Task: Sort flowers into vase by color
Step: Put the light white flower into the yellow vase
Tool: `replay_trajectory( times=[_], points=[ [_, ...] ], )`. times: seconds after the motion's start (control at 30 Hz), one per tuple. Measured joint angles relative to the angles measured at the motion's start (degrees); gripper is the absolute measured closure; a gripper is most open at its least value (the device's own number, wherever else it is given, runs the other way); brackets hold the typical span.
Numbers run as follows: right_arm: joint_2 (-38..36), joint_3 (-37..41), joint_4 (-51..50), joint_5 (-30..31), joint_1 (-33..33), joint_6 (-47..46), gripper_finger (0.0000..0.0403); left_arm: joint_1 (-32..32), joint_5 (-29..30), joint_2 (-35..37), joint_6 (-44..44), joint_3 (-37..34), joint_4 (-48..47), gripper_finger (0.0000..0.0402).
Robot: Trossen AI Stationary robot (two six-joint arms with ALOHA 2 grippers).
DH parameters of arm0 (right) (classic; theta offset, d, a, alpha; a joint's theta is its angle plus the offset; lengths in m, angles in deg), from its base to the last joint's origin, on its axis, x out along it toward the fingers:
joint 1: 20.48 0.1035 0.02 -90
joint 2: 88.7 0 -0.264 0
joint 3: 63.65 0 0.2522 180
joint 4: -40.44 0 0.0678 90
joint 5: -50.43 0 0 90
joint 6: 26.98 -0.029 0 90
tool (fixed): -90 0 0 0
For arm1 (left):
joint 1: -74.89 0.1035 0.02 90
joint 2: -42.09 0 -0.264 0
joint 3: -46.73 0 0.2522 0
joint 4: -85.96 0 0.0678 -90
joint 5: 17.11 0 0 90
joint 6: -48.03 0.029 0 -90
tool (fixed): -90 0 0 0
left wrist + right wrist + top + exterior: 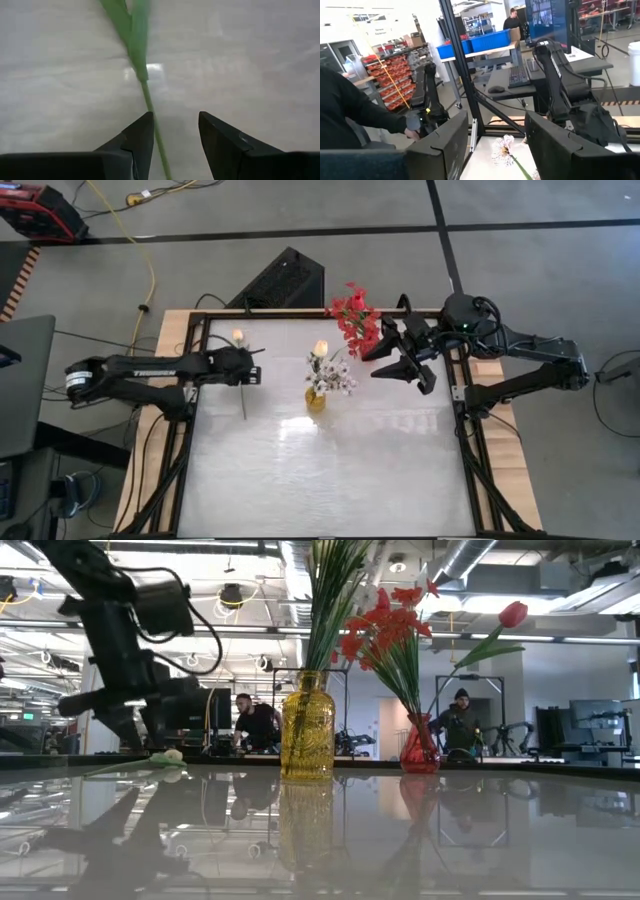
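A pale yellow tulip (238, 337) lies flat on the table, left of centre, its green stem (145, 85) running toward the near edge. My left gripper (254, 370) hovers low over that stem, open. In the left wrist view its fingers (175, 117) stand on either side of the stem, which runs close by one finger. A yellow vase (315, 401) at the centre holds white sprays and a peach tulip (320, 348). A red vase (420, 745) behind it holds red flowers (352, 316). My right gripper (383, 361) hangs open and empty beside the red flowers.
Dark frame rails (462, 395) run along the table's left, right and far edges. A black box (285, 280) stands beyond the far edge. People (255, 722) are in the room behind. The glossy tabletop's near half (330, 480) is bare.
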Motion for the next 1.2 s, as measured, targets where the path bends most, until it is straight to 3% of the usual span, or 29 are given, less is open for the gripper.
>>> replay_trajectory(
  times=[0.43, 0.6, 0.77, 0.97, 1.2],
  points=[
    [-0.01, 0.00, -0.31, 0.02, 0.07, -0.03, 0.0182, 2.01, 0.34, -11.82, 4.18, 0.22, 4.33, 0.0258],
    [-0.02, 0.00, -0.76, 0.04, 0.07, -0.03, 0.0182, 1.57, 1.96, -13.51, 5.95, 0.33, 6.42, 0.0297],
    [-0.01, 0.00, -1.98, 0.05, 0.07, -0.69, 0.0182, 1.38, 5.25, -11.42, 5.48, 0.02, 6.60, 0.0389],
    [-0.02, 0.00, -2.84, 0.19, 0.47, -3.52, 0.0182, 1.28, 10.88, -6.51, 1.21, -0.11, 7.05, 0.0397],
    [-0.02, 0.00, -3.00, 0.52, 2.11, -3.53, 0.0182, -1.45, 11.71, 0.80, 8.21, -0.07, 21.34, 0.0400]
  ],
)
